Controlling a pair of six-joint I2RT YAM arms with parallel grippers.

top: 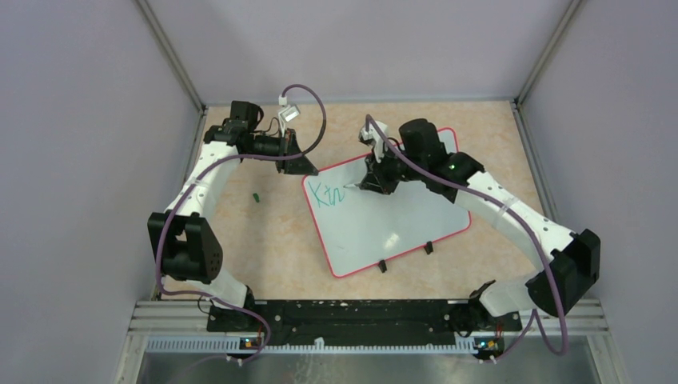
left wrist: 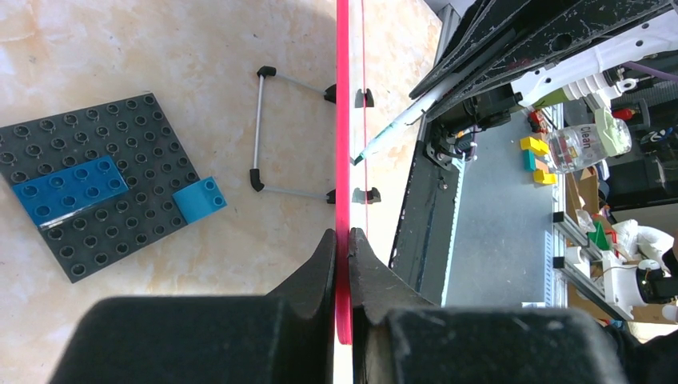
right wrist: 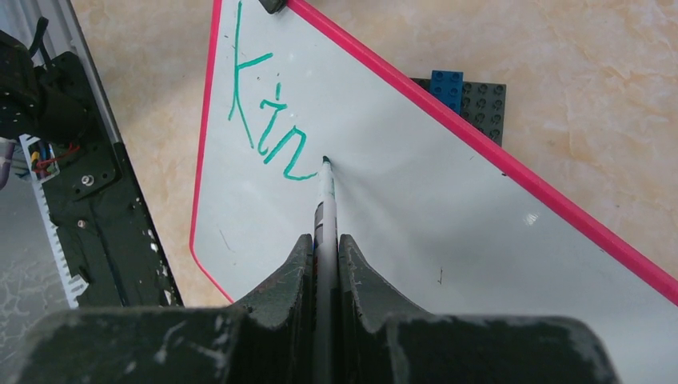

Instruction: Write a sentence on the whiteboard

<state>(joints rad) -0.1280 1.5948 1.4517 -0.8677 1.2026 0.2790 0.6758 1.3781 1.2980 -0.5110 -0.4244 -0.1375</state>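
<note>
Looks stiff, slippery, light: whiteboard (top: 400, 220); left gripper (left wrist: 343, 237) pinches far-left rim; right gripper (right wrist: 324, 240) squeezes marker (right wrist: 326, 196), tip touching white face.

Overhead, two close wrists; whiteboard (top: 384, 224) shared

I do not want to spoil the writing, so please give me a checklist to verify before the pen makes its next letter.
1. Left gripper shut on the whiteboard rim: ok.
2. Right gripper shut on the marker: ok.
3. Marker tip touching the board just after the "n": ok.
4. Lettering reads "Kin", unsmeared: ok.
5. Bare board ahead of the tip for more letters: ok.
6. Board firm enough under pen pressure: cannot tell.
</note>
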